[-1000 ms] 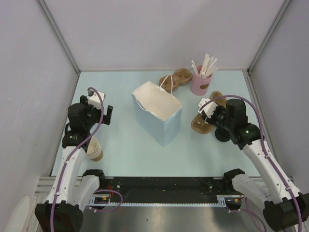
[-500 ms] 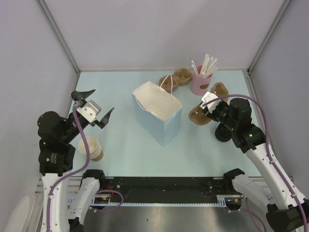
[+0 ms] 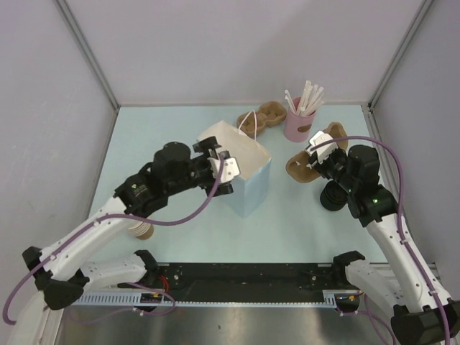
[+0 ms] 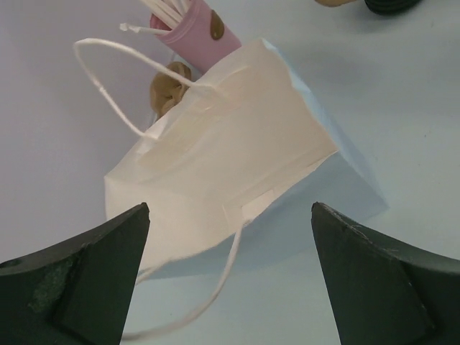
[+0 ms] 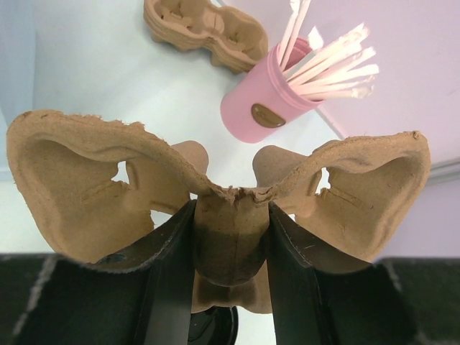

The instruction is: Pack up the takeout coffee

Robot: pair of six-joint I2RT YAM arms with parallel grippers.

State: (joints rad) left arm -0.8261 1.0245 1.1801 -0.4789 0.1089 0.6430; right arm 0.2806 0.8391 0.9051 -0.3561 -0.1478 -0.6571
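A stack of round black lids shows on the table under my right arm; its edge also shows in the right wrist view (image 5: 212, 327) and at the top of the left wrist view (image 4: 392, 6). My right gripper (image 3: 316, 157) is shut on the middle ridge of a brown pulp cup carrier (image 5: 231, 237) and holds it above the table. My left gripper (image 3: 221, 167) is open and empty, hovering over the open light-blue paper bag (image 3: 248, 190). The bag's white inside and cord handles show in the left wrist view (image 4: 237, 144).
A second pulp carrier (image 3: 262, 118) lies behind the bag. A pink cup of white straws (image 3: 298, 123) stands at the back right. A stack of lidless tan cups (image 3: 141, 230) stands at the near left, partly hidden by my left arm. Grey walls close in three sides.
My left arm has swung from the left side to above the bag, gripper still open. My right gripper has carried the pulp carrier a little back and to the right.
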